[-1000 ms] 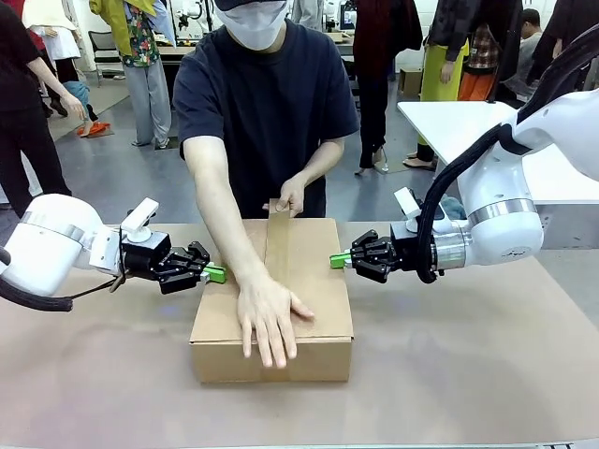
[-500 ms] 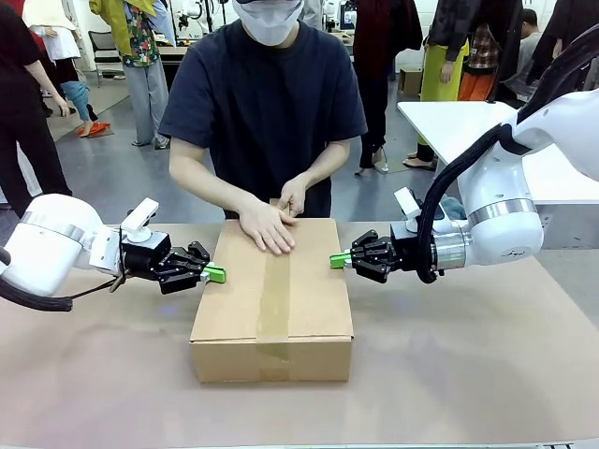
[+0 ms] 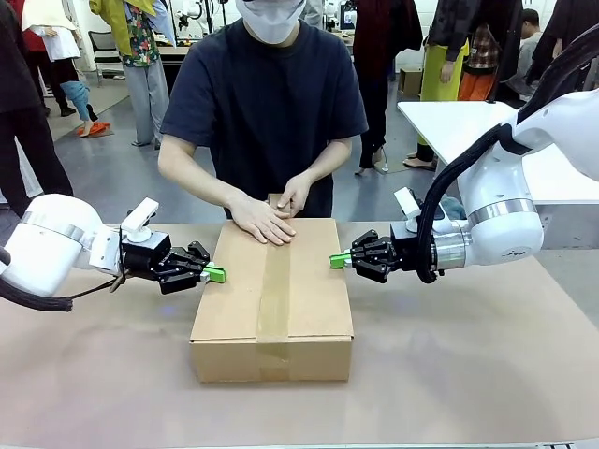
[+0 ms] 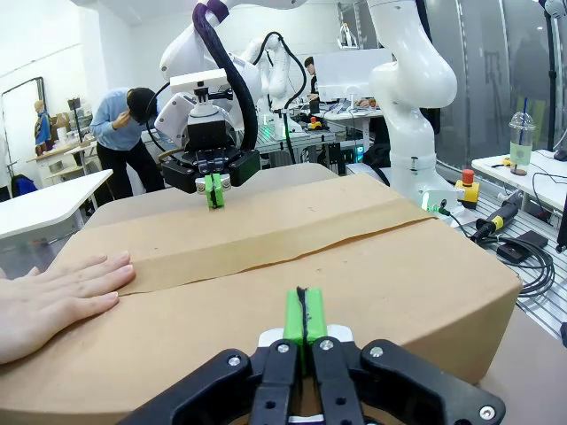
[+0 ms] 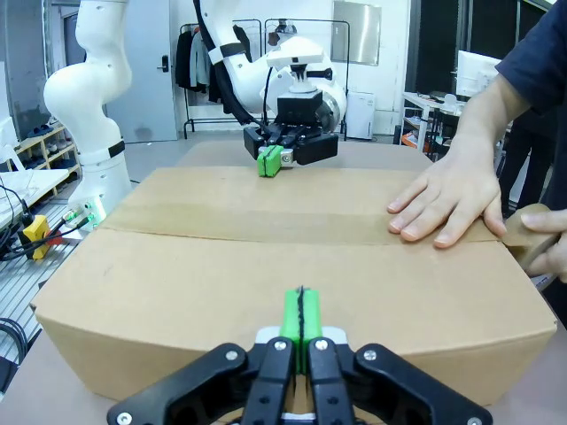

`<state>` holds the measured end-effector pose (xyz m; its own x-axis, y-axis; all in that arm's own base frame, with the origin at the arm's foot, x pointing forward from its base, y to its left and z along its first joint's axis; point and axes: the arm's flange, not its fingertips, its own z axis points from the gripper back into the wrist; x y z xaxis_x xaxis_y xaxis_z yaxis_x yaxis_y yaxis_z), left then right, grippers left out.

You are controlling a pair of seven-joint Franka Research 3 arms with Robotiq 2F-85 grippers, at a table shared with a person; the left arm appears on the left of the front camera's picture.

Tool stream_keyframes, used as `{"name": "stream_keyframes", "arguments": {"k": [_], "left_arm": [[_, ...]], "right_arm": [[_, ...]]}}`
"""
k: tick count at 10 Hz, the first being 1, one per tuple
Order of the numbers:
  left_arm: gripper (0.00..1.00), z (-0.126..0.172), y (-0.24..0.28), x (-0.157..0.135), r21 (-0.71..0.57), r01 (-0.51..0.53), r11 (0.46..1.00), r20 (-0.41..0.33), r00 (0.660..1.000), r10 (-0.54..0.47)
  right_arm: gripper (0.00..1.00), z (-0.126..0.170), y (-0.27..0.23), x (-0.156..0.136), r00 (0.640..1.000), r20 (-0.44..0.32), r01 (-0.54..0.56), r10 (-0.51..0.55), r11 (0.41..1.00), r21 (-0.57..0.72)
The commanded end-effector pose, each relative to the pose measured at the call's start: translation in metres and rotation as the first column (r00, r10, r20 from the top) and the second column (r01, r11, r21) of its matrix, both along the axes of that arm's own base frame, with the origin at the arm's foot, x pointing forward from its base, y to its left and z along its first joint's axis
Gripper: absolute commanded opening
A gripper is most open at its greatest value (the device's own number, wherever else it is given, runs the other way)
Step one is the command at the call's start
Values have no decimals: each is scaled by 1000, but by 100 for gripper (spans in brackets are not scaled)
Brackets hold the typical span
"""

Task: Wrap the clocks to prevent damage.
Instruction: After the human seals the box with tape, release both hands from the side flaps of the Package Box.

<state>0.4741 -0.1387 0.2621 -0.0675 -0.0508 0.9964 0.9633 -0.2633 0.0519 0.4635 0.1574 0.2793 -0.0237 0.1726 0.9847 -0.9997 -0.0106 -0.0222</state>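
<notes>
Table top (image 3: 487, 374): nearest you, covered w/ smooth brown kraft paper, matte, a few soft creases.
Box (image 3: 273, 299): plain corrugated cardboard, rectangular, flaps down, sitting flat at table centre between both arms. You can't see any clocks; box is closed, contents hidden.
Tape strip (image 3: 273, 285): brown paper tape, runs along the top seam from far edge to near edge and folds down the front face. Slightly darker than the cardboard, a bit wrinkled in the left wrist view.
Left gripper (image 3: 214, 273): black w/ green pads, clenched pad to pad on nothing, tip pressed to or just beside the box's left upper edge; you can't tell contact for sure. In its own wrist cam the left gripper (image 4: 304, 320) sits over the box's top, just inside the edge, pads together.
Right gripper (image 3: 338, 261): same build, also clenched empty, tip at the box's right upper edge. Own cam shows the right gripper (image 5: 299, 317) over the box's top, just inside the edge, fingers touching each other.
Person's hand on lid (image 3: 265, 224): flat, fingers spread, palm down on the far end of the top, over the tape.
Person's other hand (image 3: 291, 195): at the far edge, pinching a tape roll (image 5: 526, 235), brown, rounded; only partly seen.
Person's shirt (image 3: 267, 103): dark short sleeve tee, standing at far side.
</notes>
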Motion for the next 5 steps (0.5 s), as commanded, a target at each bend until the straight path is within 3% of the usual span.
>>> {"name": "stream_keyframes", "arguments": {"k": [1, 5], "left_arm": [[0, -1, 0, 1, 3, 3, 1000, 9, 1000, -3], [0, -1, 0, 1, 3, 3, 1000, 9, 1000, -3]], "right_arm": [[1, -3, 1, -1, 1000, -8, 12, -13, 1000, 0], [1, -3, 1, -1, 1000, -8, 12, -13, 1000, 0]]}}
